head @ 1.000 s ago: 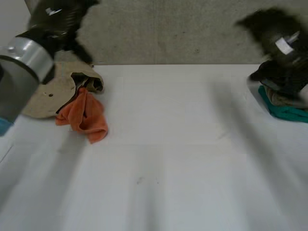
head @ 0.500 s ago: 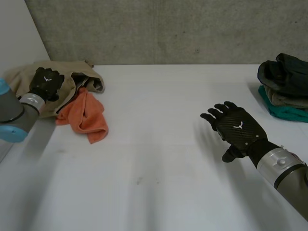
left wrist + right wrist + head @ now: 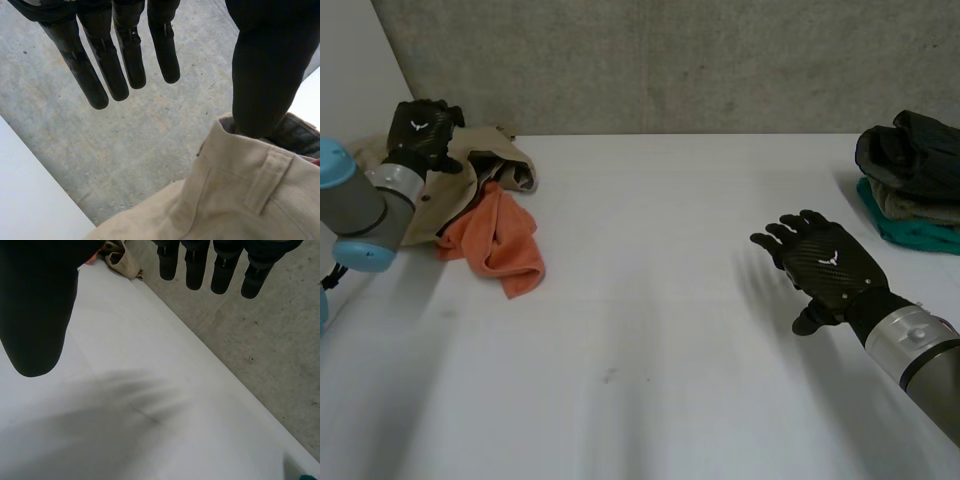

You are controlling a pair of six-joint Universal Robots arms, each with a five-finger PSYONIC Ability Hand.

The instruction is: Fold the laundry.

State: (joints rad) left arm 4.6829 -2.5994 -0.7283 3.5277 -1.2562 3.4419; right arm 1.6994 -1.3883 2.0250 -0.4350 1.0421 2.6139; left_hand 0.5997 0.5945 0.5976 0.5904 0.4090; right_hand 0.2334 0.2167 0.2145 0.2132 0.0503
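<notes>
At the upper left of the head view, the left hand (image 3: 420, 128) is open, fingers straight and holding nothing, just above the waistband of the beige trousers (image 3: 445, 190). An orange cloth (image 3: 502, 245) lies against them. At the lower right, the right hand (image 3: 825, 268) is spread and empty over the white table (image 3: 640, 340), well apart from those 2 garments. Folded clothes (image 3: 910, 185) are stacked at the right edge.

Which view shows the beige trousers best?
Left wrist view: the beige trousers show waistband and belt loop close, under the left hand. Head view has them crumpled, partly behind the left arm; right wrist view catches a corner.
</notes>
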